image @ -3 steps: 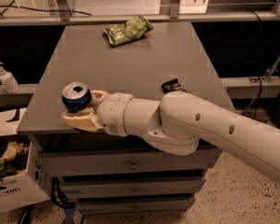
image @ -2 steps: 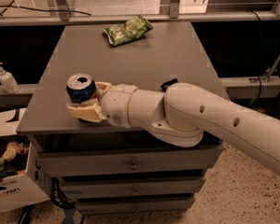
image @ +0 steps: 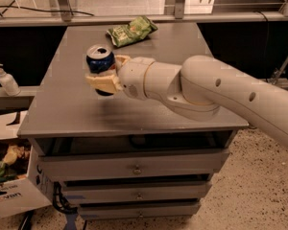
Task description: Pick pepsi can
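Note:
The pepsi can (image: 100, 59) is dark blue with a silver top, upright, held above the grey table (image: 62, 114). My gripper (image: 104, 72) comes from the right at the end of a thick white arm, and its cream fingers (image: 103, 83) are shut on the can's body. The can's lower part is hidden by the fingers. A dark shadow lies on the tabletop under the can.
A green crisp bag (image: 131, 30) lies at the table's far edge. Drawers (image: 137, 169) run below the tabletop. A soap dispenser (image: 6, 80) stands on a shelf at left. A cardboard box (image: 9, 195) with clutter sits on the floor at lower left.
The gripper has risen and moved back over the table with the can in it. The can has left the front-left corner of the tabletop and now hangs higher.

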Tool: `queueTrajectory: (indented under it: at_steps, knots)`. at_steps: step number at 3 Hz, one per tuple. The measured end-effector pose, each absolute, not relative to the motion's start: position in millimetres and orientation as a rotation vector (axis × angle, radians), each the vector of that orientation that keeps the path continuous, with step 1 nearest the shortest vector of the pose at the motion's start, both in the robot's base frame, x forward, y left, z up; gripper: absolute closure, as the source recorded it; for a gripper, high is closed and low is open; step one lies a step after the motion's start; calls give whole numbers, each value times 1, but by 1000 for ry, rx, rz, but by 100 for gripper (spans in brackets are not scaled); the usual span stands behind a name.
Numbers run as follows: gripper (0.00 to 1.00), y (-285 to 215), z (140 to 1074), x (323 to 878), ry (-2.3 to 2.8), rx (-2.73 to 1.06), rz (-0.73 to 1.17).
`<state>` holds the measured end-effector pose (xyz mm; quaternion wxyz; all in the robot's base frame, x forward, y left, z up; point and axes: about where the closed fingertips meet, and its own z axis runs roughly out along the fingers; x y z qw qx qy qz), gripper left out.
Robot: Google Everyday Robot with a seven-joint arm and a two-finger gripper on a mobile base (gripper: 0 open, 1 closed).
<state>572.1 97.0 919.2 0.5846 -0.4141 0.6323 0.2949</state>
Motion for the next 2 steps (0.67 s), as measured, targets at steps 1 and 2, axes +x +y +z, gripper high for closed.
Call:
queueTrajectory:
  at_steps: [1, 2]
  knots:
    - [100, 66, 922, 599, 1535, -820, 627]
    - [100, 66, 922, 599, 1535, -820, 627]
